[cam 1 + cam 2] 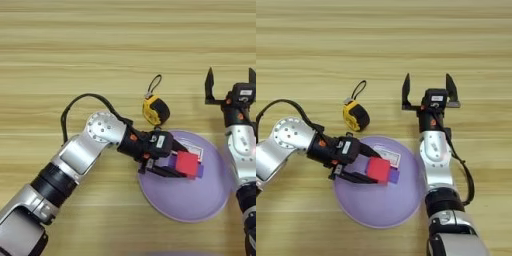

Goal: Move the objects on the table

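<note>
We see the small red cube (378,169), matte and square-edged, at the lower centre of the frame, pinched between the two black fingers of the left gripper (369,167). It sits over the flat purple block (393,175), a thin rectangular slab of which both ends show past the cube (whether the cube rests on it or is held just above, we cannot tell). Just beyond them lies the small white card (389,156), with a red label along one side, partly hidden by the gripper.

All three are over the round lavender plate (401,202), a smooth, shallow dish with a slightly raised rim, much larger than the pieces on it. The left arm, silver metal with black joints and a looping black cable, reaches in from the lower left of the frame to the plate's left side.

Above and left of the plate, close to its rim but apart from it, lies a yellow and black tape measure (356,115), compact and rounded, with a thin black wrist loop trailing toward the top.

The right gripper (428,89) hangs right of centre, above the plate's upper right edge, its two pointed black fingers spread wide and holding nothing.

Everything rests on the desk (384,40), light wood with horizontal plank grain.
</note>
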